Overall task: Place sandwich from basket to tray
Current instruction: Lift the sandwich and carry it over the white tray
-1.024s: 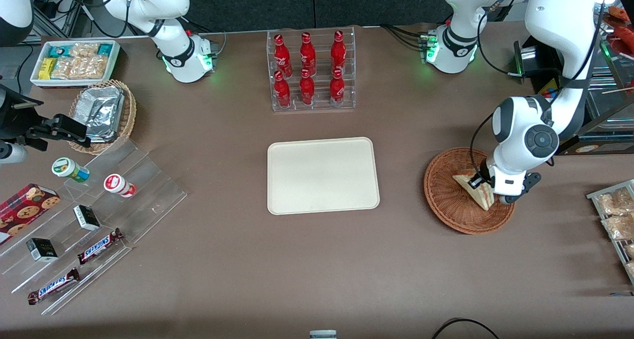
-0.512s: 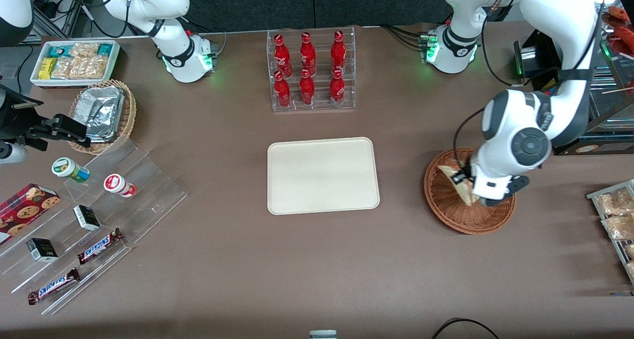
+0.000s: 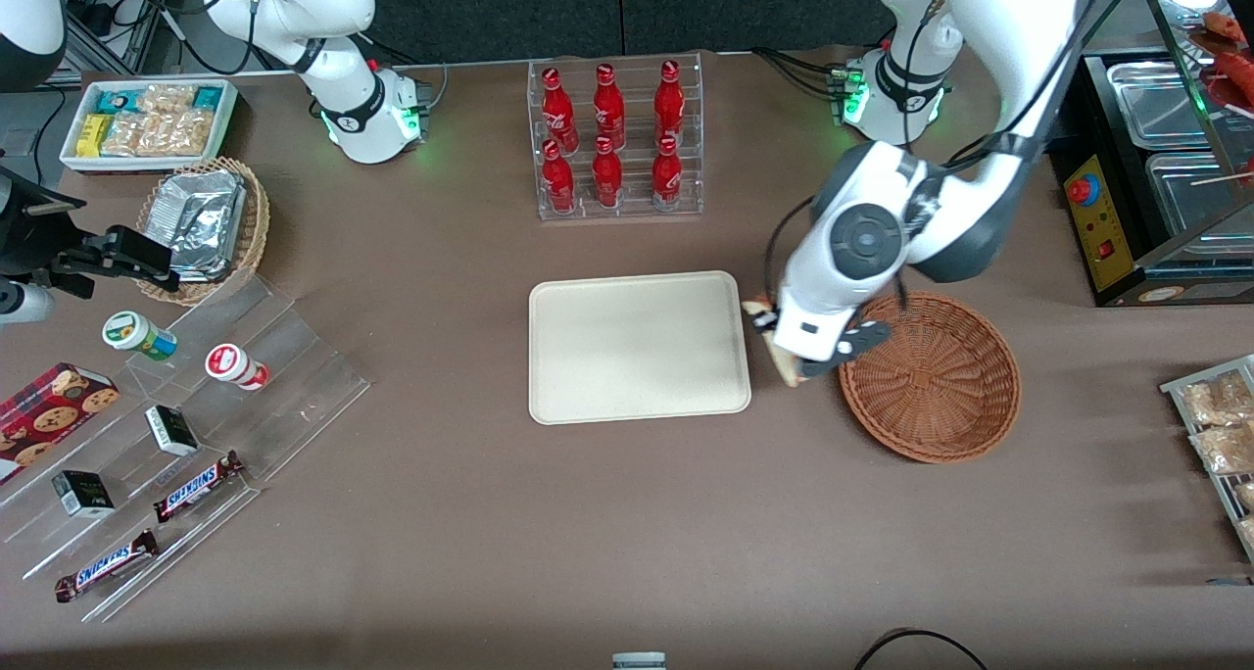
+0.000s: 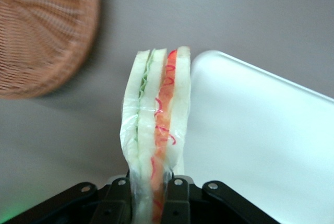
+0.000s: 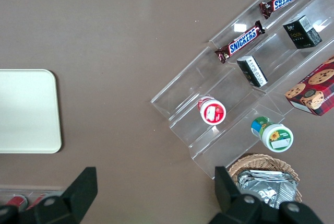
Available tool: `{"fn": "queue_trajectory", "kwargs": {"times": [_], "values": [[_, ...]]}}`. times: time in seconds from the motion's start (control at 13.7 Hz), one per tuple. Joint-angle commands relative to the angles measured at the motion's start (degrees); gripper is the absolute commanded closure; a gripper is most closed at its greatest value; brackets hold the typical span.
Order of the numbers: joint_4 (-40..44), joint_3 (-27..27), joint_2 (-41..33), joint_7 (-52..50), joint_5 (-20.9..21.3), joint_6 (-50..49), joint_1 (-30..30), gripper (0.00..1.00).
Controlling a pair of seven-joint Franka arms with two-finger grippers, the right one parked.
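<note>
Gripper (image 3: 784, 347), centre-right of the front view: fingers clamped on the sandwich (image 4: 154, 130), held aloft between the tray (image 3: 637, 347) and the basket (image 3: 931, 376), just beside both.

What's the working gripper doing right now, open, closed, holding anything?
Gripper: closed on the sandwich, held in the air between the basket and the tray.

The gripper (image 4: 151, 195), matt black, is clamping the sandwich (image 4: 154, 130) in glossy clear film above the matt brown table (image 3: 627, 513), between the rough woven wicker basket (image 3: 931, 376) and the smooth matt tray (image 3: 637, 347).
</note>
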Motion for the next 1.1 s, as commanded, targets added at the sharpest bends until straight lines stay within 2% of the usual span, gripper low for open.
{"fn": "queue_trajectory", "kwargs": {"times": [0.0, 0.22, 0.51, 0.73, 1.02], "values": [[9.7, -0.9, 8.9, -2.7, 5.6, -1.8, -6.3, 1.0], [17.4, -0.8, 15.8, -2.3, 10.5, -2.0, -12.3, 1.0], [22.7, -0.8, 21.2, -0.5, 14.2, -2.3, -17.2, 1.0], [23.7, -0.6, 24.1, -0.4, 19.1, -3.0, -19.5, 1.0], [24.7, -0.6, 26.3, 1.2, 21.2, -3.0, -20.8, 1.0]]}}
